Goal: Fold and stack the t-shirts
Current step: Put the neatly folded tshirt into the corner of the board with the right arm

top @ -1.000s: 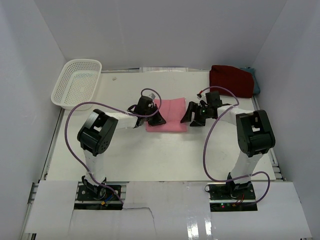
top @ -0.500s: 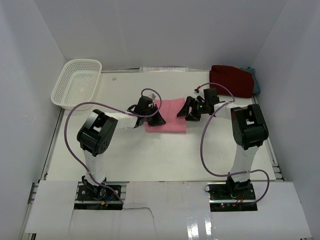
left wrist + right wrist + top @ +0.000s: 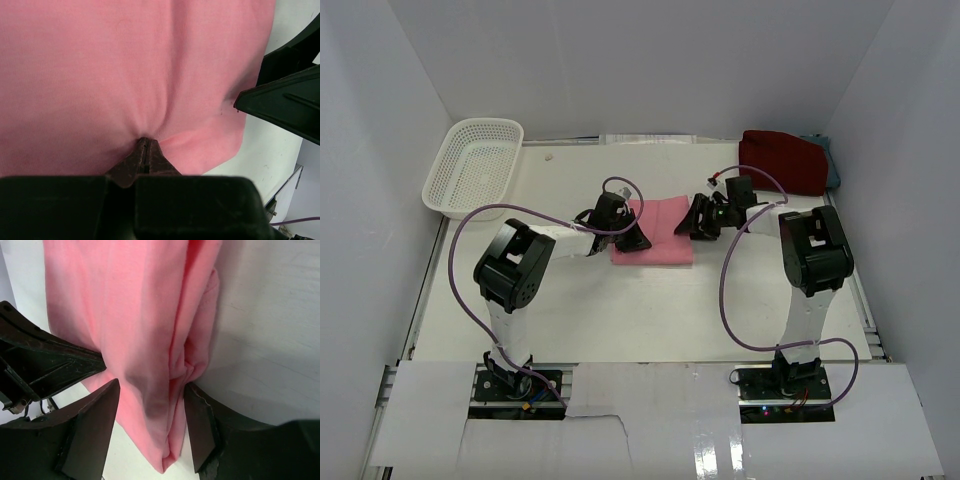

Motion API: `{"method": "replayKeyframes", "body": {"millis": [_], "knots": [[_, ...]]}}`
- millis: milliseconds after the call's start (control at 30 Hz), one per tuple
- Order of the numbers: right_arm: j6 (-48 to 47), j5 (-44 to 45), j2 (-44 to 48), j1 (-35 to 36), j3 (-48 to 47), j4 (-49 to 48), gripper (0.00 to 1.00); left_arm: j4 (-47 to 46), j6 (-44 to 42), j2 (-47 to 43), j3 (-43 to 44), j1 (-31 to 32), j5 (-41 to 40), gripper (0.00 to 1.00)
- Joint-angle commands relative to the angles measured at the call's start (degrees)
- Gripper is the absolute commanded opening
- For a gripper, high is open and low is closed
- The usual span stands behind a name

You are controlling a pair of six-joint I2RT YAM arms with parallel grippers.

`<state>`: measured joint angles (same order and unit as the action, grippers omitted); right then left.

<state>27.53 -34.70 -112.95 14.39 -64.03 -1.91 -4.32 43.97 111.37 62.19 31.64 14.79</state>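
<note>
The black left arm (image 3: 515, 270) is stretching forward and inward from its base, its forearm lying low over the white counter (image 3: 620, 310). Its black two-finger left gripper (image 3: 145, 147) is pressing its fingers fully together, pinching a pucker of the light pink t-shirt (image 3: 125, 65) at the tips. The black right arm (image 3: 817, 252) is bending sharply at the elbow, its wrist pointing left. Its right gripper (image 3: 150, 410) is holding its jaws apart, straddling that shirt's folded edge.
</note>
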Motion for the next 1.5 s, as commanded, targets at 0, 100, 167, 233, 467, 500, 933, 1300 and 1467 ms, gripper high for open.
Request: {"method": "replayKeyframes", "body": {"millis": [0, 100, 167, 233, 467, 500, 933, 1300, 1467], "knots": [[-3.4, 7.3, -5.4, 1.8, 0.8, 5.7, 0.62, 2.6, -1.3, -2.1, -0.9, 0.2, -0.2, 0.03], [-3.1, 7.1, -6.1, 2.4, 1.0, 5.2, 0.62, 2.6, -1.3, -2.1, -1.0, 0.2, -0.2, 0.03], [-3.1, 7.1, -6.5, 2.7, 1.0, 5.3, 0.6, 2.6, -1.3, -2.2, -1.3, 0.2, -0.4, 0.03], [-3.2, 7.1, -6.6, 2.7, 1.0, 5.6, 0.55, 2.6, -1.4, -2.1, -1.4, 0.2, -0.4, 0.03], [-3.7, 7.3, -7.1, 2.7, -0.7, 7.4, 0.08, 2.6, -1.2, -2.2, -1.0, 0.2, 0.8, 0.03], [-3.9, 7.5, -7.1, 2.7, -2.5, 8.1, 0.08, 2.8, -1.2, -2.4, -0.3, 0.2, 1.0, 0.03], [-9.9, 11.8, -8.0, 2.7, -21.1, 21.6, 0.08, 19.4, -6.0, -23.1, 14.5, -0.4, -2.4, 0.98], [-13.6, 10.7, -15.4, -0.1, -38.2, 28.9, 0.08, 24.2, -5.9, -33.4, 3.0, -1.3, -5.9, 0.98], [-15.9, 9.9, -19.8, -3.5, -46.0, 32.1, 0.08, 25.5, -6.3, -37.4, -1.7, -1.8, -7.0, 0.98]]}}
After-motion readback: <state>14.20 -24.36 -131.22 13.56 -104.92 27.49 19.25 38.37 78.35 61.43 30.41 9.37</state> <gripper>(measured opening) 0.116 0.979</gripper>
